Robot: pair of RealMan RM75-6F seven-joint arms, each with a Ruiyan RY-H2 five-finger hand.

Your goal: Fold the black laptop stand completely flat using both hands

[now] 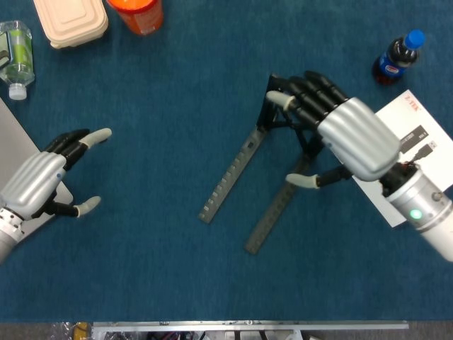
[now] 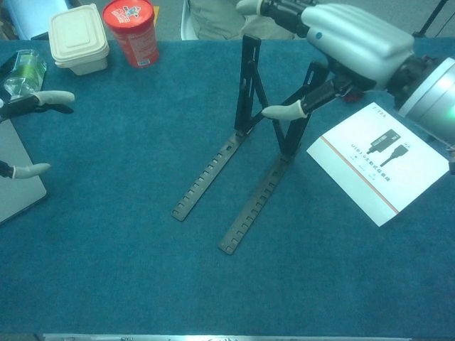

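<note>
right hand (image 2: 355, 39) above upright black laptop stand (image 2: 245, 128), fingers apart, empty; left hand (image 1: 39, 180) fingers apart over surface (image 1: 156, 269).

Blue felt-like tabletop (image 1: 156, 269) fills both views, evenly lit, no hard shadows. Grey strip with clutter runs under its near edge in head view. Chest view: grey floor (image 2: 320, 18) beyond the far edge, past the raised right hand (image 2: 348, 39); a seated person's legs (image 2: 242, 18) left of that hand; a dark stand leg (image 2: 441, 18) at its right, by the frame corner.
</note>
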